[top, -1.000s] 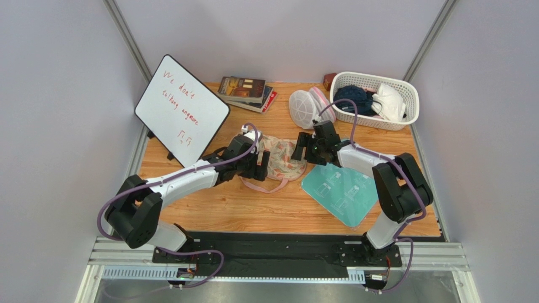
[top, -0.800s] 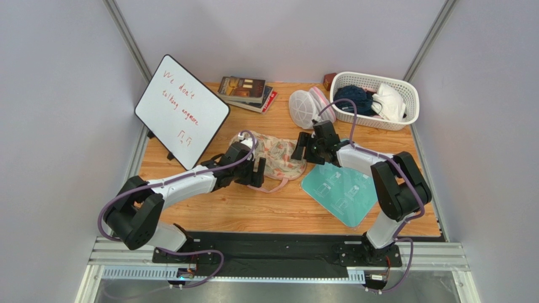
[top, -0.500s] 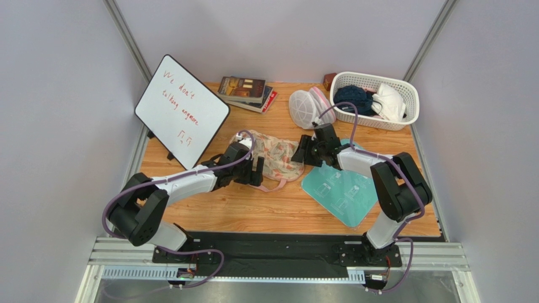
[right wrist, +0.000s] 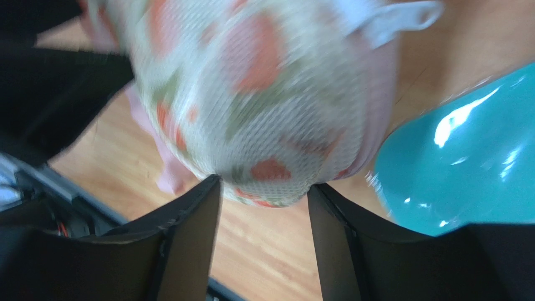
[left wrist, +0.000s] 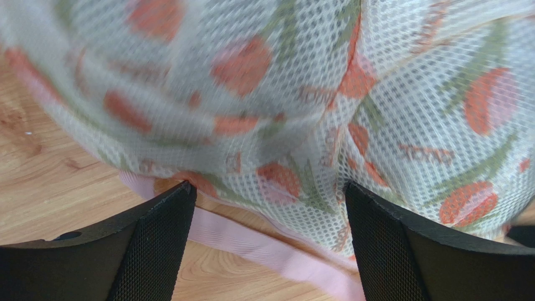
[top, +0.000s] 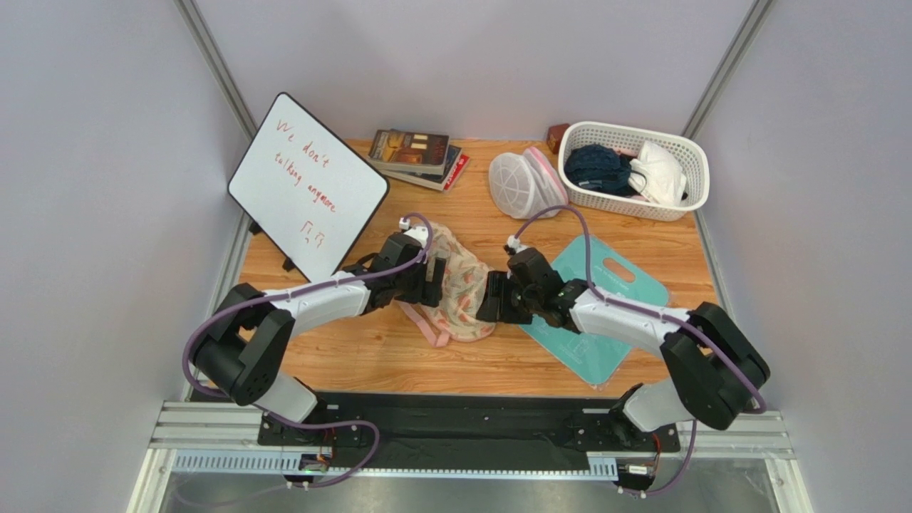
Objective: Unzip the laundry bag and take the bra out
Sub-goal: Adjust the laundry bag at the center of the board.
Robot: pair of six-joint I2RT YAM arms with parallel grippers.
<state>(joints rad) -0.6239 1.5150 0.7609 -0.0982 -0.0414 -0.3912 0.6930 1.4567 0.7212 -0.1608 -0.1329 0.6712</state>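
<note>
Centre of wooden surface (top: 482, 369): floral mesh laundry bag (top: 462, 280), bunched between the two arms, pink loop strap (top: 424, 321) trailing toward the near edge. At its left edge, left end effector (left wrist: 267, 194), fingers spread wide, one to each side of the mesh, not pinching. At its right edge, right end effector (right wrist: 264, 188), opening at a gathered fold, just beside teal mat (right wrist: 452, 157).

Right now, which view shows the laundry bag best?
Top external: most of the laundry bag and its pink strap show. Left wrist shows just a close-up patch; right wrist, one blurred end.
</note>
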